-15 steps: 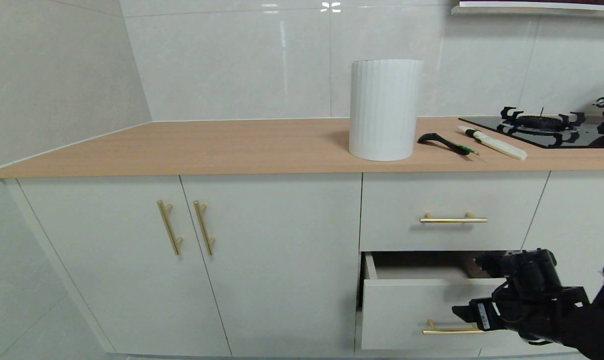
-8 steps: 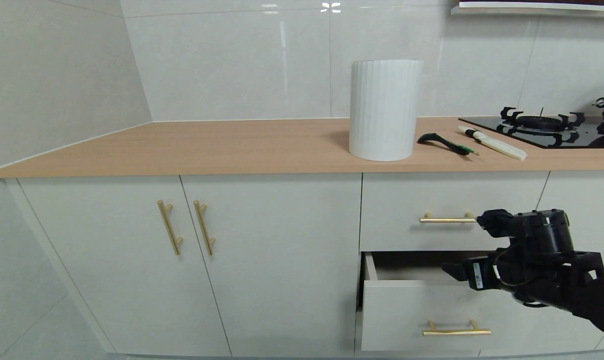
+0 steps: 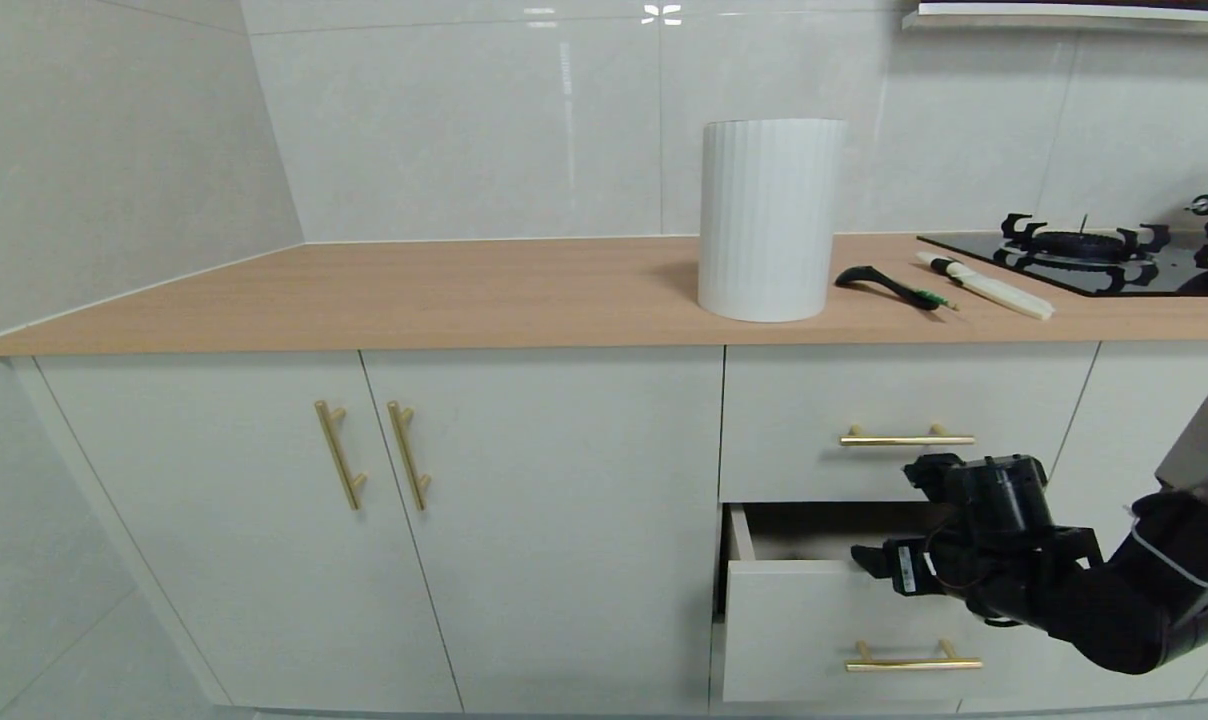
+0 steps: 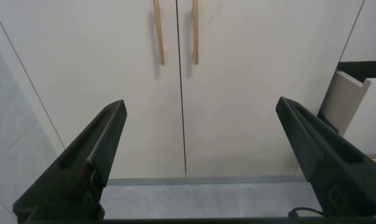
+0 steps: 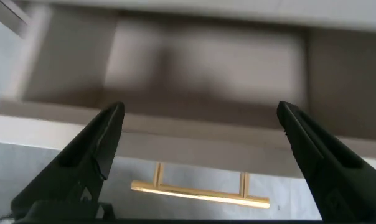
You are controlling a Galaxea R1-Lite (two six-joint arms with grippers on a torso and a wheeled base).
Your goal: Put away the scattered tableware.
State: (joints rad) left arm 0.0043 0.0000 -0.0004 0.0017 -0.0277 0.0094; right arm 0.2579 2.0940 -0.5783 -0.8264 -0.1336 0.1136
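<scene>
On the wooden counter point(image 3: 414, 290) lie a black-handled utensil point(image 3: 889, 287) and a long white utensil point(image 3: 984, 285), just right of a tall white ribbed container point(image 3: 769, 220). Below them the lower drawer point(image 3: 814, 600) stands pulled out; its inside point(image 5: 206, 62) looks bare. My right gripper point(image 3: 899, 513) hangs open at the drawer's top front edge, nothing between its fingers, and it looks down on the drawer's gold handle point(image 5: 200, 194). My left gripper point(image 4: 200, 162) is open and empty, low in front of the cabinet doors point(image 4: 182, 93).
A gas hob point(image 3: 1084, 255) sits at the counter's right end. The shut upper drawer has a gold handle point(image 3: 907, 438); the open one has a gold handle point(image 3: 912, 662) too. Two cabinet doors with gold handles point(image 3: 339, 455) are to the left. The drawer's corner point(image 4: 353, 93) juts out near the left arm.
My right gripper rose from beside the lower drawer's handle, then shifted left and slightly down to the drawer's top edge. The drawer and utensils stayed put.
</scene>
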